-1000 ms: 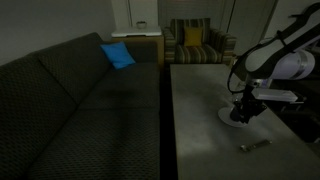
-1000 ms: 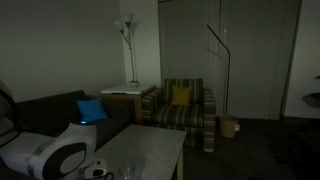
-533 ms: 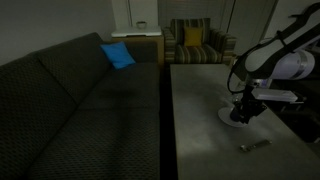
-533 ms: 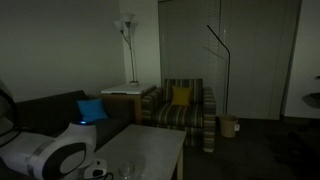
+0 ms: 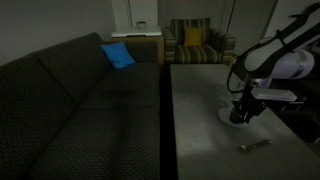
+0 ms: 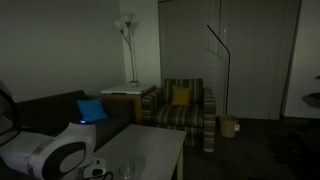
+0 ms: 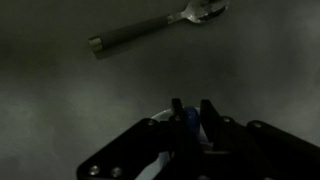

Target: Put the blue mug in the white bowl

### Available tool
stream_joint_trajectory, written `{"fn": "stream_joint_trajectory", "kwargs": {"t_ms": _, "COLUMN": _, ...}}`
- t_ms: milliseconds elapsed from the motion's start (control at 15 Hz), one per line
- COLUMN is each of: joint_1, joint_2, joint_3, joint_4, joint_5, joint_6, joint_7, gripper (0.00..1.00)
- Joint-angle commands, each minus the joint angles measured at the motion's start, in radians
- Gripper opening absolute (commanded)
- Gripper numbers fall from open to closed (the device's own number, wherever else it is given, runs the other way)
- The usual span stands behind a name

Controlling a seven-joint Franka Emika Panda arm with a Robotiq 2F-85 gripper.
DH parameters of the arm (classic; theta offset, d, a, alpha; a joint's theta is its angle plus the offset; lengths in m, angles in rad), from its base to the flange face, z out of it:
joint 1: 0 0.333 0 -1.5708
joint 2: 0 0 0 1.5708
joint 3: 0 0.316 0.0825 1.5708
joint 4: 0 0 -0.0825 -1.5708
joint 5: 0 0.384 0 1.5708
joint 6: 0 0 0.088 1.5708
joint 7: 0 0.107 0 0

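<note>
The arm (image 5: 275, 60) reaches down to the white bowl (image 5: 226, 117) on the table (image 5: 195, 110). The jaws are close together, and in the wrist view a bit of blue shows between them. That looks like the blue mug (image 7: 188, 121), so I think the jaws are opening and letting go of it. The mug seems to be right at the bowl, but the room is dark. I cannot tell if the mug sits on the bottom of the bowl or hangs just above it.

A spoon (image 7: 150, 28) lies on the table near the bowl, not touching it.

What could go wrong? If the jaws open while the mug is too high, it could drop, tip over, or bounce out. If the mug is off to one side, it could hit the rim and push the bowl along the table. If the jaws lift away at a slant, they could catch the mug and pull it back out. The bowl is light and shallow, so a small bump may move it toward the spoon.

Next to the pictures from a moment ago, the jaws have opened a little. The arm, the bowl and the spoon are all in the same spots.
</note>
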Motion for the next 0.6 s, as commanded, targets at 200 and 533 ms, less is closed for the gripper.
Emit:
{"fn": "stream_joint_trajectory", "kwargs": {"t_ms": 200, "joint_1": 0.0, "joint_2": 0.0, "joint_3": -0.005, "joint_4": 0.01, "joint_5": -0.003, "joint_6": -0.023, "joint_7": 0.015, "gripper": 0.36}}
{"fn": "stream_joint_trajectory", "kwargs": {"t_ms": 533, "joint_1": -0.009, "joint_2": -0.001, "joint_3": 0.01, "joint_4": 0.017, "joint_5": 0.002, "joint_6": -0.01, "joint_7": -0.003, "gripper": 0.74}}
